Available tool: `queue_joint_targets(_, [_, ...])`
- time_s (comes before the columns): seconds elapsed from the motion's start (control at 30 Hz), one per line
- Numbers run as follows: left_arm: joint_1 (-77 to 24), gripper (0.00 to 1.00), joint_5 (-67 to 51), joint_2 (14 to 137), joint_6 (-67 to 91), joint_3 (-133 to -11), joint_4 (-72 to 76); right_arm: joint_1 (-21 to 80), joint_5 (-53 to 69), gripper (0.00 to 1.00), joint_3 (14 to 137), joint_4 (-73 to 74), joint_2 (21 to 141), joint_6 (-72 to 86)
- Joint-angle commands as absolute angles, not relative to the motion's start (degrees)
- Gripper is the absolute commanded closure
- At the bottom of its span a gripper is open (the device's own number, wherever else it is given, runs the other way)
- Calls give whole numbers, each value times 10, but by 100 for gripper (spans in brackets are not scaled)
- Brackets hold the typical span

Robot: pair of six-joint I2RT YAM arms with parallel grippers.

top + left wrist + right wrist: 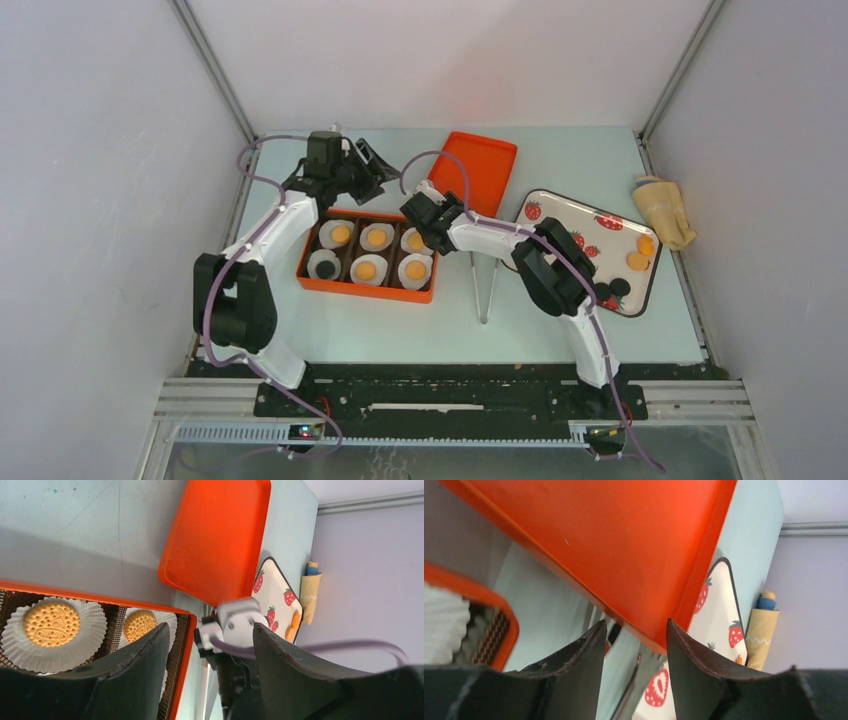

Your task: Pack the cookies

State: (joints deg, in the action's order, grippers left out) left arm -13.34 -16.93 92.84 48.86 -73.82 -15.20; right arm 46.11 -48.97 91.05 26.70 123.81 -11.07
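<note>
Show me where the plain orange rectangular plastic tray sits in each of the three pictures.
Top external: the plain orange rectangular plastic tray lies at upper centre.
Left wrist: it runs slantwise across the top middle.
Right wrist: it fills most of the upper half.
Shared landmark: the white strawberry-print tray lies just to its right in every view.
</note>
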Motion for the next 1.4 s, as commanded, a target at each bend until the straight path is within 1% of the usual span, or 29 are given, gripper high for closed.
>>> queue_joint_targets(0.0, [-128,33,-187,899,475,-719,-126,440,-491,46,968,252,1290,-124])
queue_joint_targets(0.17, [-123,34,-191,896,480,-708,-115,418,-492,56,1034,273,1355,-134])
queue_joint_targets(0.33, [-123,34,-199,900,484,-701,-103,406,-523,82,1081,256,1381,-148])
queue_joint_targets(0.4, [-122,34,-198,899,487,-697,-98,405,-538,93,1091,252,1386,-154])
queue_joint_targets(0.47, [-122,34,-201,900,489,-694,-90,405,-541,99,1091,246,1385,-161])
queue_joint_targets(0.67, [-122,34,-207,904,490,-692,-83,410,-565,100,1080,222,1348,-165])
queue_joint_targets(0.73, [-123,34,-209,904,490,-692,-80,412,-547,100,1074,228,1316,-157])
queue_joint_targets(0.8, [-122,34,-209,904,489,-693,-81,413,-507,100,1092,269,1283,-126])
queue_joint_targets(0.93, [-122,34,-202,890,482,-692,-81,410,-400,100,1103,312,1193,-84])
queue_joint_targets(1.1, [-120,34,-177,855,472,-679,-84,378,-228,100,1133,380,1081,-6])
queue_joint_targets(1.23, [-116,34,-119,799,464,-660,-91,322,-55,100,1100,380,987,72])
queue_joint_targets(1.37, [-112,34,-72,743,451,-645,-97,253,107,100,1032,334,915,141])
